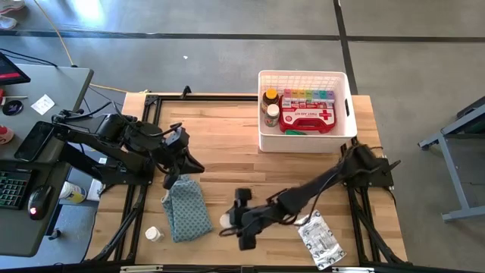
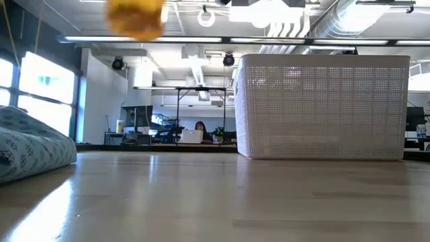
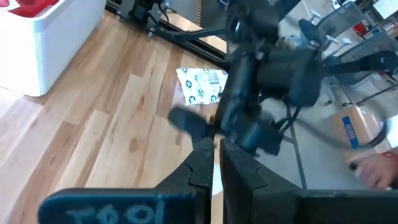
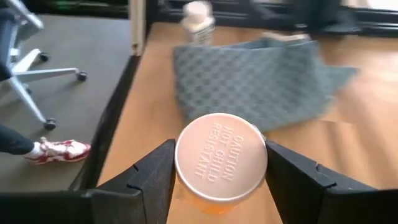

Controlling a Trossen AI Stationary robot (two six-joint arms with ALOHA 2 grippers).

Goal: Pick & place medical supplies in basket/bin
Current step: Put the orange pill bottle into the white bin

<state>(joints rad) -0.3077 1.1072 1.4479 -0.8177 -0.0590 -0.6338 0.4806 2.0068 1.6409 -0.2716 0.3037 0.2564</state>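
Observation:
My right gripper (image 1: 227, 220) reaches from the table's right toward the near middle and is shut on an amber pill bottle (image 4: 221, 163) with a white cap. In the low view the bottle (image 2: 138, 17) shows high above the tabletop. My left gripper (image 1: 184, 163) is slightly open and hovers over the far end of the blue-grey patterned cloth (image 1: 186, 209). The white lattice bin (image 1: 264, 138) at the far middle holds the red first-aid case (image 1: 306, 119), two amber bottles (image 1: 270, 105) and the rainbow pill organizer (image 1: 307, 95). A silver-white packet (image 1: 321, 239) and a white bottle (image 1: 154, 233) lie on the table. My right gripper pinches the amber bottle's body just below the white cap (image 4: 221, 155), one finger (image 4: 152, 177) on each side. The fingers come from the table's right, slanting down. The bottle is lifted clear of the table, and its cap faces the wrist camera.
The cloth (image 4: 255, 81) lies near the table's left side, the white bottle (image 4: 199, 18) beyond it near the left near corner. The packet (image 3: 202, 84) lies near the right near corner. Bare wood (image 1: 227, 144) lies between cloth and bin. A desk with a keyboard stands left of the table.

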